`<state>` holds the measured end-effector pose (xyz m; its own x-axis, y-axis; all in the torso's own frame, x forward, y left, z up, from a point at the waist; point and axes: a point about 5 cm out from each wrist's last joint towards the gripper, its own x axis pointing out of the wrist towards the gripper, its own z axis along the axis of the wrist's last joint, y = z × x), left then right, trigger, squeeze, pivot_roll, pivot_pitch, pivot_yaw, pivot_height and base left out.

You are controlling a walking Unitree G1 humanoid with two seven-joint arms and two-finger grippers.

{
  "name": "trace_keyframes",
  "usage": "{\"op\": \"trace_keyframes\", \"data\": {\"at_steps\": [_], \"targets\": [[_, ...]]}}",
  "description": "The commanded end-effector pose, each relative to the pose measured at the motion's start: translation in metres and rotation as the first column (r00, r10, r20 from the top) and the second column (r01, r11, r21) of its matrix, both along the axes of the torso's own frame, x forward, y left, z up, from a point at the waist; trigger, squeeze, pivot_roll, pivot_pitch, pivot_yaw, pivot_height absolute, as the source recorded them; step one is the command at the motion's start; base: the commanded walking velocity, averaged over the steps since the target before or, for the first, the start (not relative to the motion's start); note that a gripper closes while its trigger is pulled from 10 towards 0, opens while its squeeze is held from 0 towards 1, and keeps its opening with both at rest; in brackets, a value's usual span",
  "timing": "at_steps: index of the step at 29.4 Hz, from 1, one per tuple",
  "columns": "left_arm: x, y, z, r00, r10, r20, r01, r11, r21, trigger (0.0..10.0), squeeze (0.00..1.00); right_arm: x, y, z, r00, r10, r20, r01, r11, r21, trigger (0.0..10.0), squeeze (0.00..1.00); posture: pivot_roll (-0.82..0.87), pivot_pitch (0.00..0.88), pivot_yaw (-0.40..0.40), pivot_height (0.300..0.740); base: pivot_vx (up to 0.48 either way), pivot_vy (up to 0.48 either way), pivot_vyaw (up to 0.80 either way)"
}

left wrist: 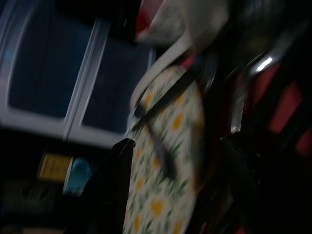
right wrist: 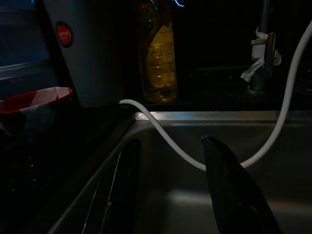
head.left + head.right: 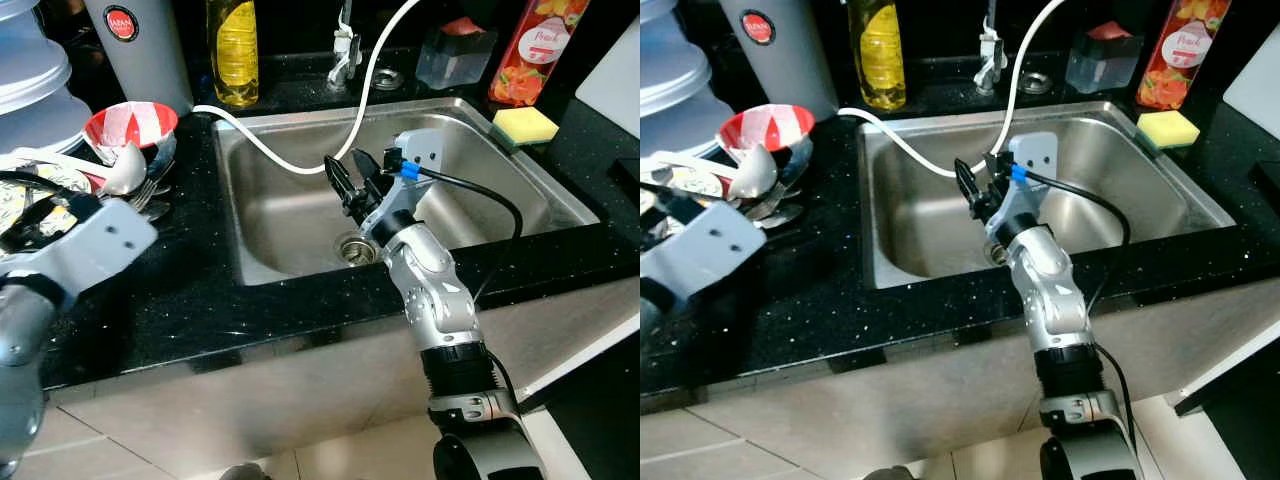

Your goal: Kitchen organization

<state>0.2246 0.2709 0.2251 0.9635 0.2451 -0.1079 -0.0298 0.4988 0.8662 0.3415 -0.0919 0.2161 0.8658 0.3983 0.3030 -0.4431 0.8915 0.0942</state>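
Steel sink (image 3: 520, 190) lies bare, my right gripper (image 3: 352, 182) spread wide above its drain. Dishes (image 3: 120, 150) sit piled at ten o'clock, and my left gripper (image 1: 175, 161) straddles the flowered plate (image 1: 165, 185) there, fingers apart; I judge nearly all sorting remains

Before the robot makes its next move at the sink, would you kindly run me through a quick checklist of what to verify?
1. Right gripper open and holding nothing: ok, its fingers stand apart over the sink.
2. White hose out of the right gripper's way: not ok, it sags just ahead of the fingers.
3. Left gripper aimed at the dish pile: ok, fingers straddle a flower-patterned plate.
4. Left gripper's hold on anything: cannot tell, blurred.
5. Red bowl steady: cannot tell.
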Motion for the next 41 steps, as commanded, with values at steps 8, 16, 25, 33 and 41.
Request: {"op": "trace_keyframes", "data": {"at_steps": [8,16,25,33,41], "targets": [[-0.003,0.016,-0.024,0.989,0.068,-0.134,-0.066,0.998,0.015,10.0,0.0,-0.007,0.021,0.006,0.986,0.169,0.008,-0.169,0.985,0.019,10.0,0.0,0.19,0.021,-0.029,0.74,0.0,0.0,0.0],[-0.001,0.02,-0.031,0.984,0.088,-0.153,-0.072,0.992,0.105,8.7,0.0,-0.019,0.053,0.02,0.938,0.342,0.053,-0.345,0.937,0.051,10.0,0.0,0.19,0.018,-0.036,0.74,0.0,0.0,0.0],[0.003,0.017,-0.034,0.989,0.085,-0.122,-0.068,0.988,0.138,5.4,0.0,-0.021,0.062,0.023,0.923,0.382,0.05,-0.385,0.918,0.096,10.0,0.0,0.21,0.016,-0.049,0.74,0.0,0.0,0.0],[0.004,0.009,-0.039,0.992,0.06,-0.112,-0.047,0.992,0.114,9.5,0.0,-0.019,0.058,0.022,0.93,0.366,0.031,-0.367,0.922,0.124,10.0,0.0,0.21,0.019,-0.048,0.74,0.0,0.0,0.0],[0.008,0.005,-0.042,0.992,0.041,-0.115,-0.03,0.995,0.095,0.0,0.0,-0.018,0.056,0.02,0.936,0.351,0.025,-0.352,0.928,0.122,10.0,0.0,0.2,0.015,-0.039,0.74,0.0,0.0,0.0]]}}
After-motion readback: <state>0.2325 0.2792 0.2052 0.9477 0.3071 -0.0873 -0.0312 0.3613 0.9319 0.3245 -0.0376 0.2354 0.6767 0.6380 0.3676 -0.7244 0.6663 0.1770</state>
